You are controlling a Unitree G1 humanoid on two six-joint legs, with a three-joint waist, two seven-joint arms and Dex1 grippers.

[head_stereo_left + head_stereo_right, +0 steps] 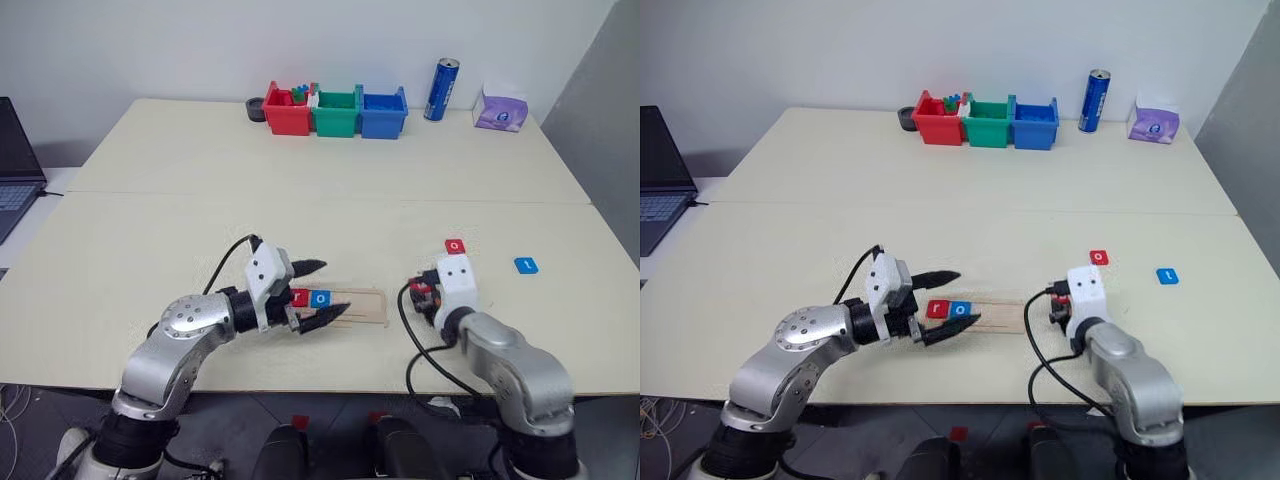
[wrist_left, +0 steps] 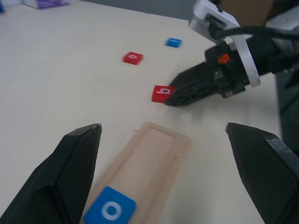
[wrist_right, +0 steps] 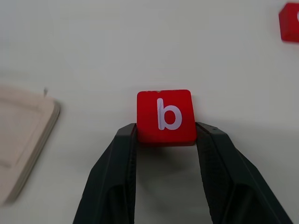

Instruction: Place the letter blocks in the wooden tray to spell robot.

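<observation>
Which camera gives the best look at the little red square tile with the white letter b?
The right wrist view: the red b tile sits close, facing the camera. The left wrist view shows it small and slanted; in the head views it is partly hidden.

In the head views the right gripper (image 3: pixel 166 135) is partly hidden under its own white wrist housing, along with the red b block (image 3: pixel 166 116). The laptop (image 1: pixel 15 170) is cut off at the picture's left edge. The red bin's (image 1: pixel 285 112) contents are too small to tell.
</observation>
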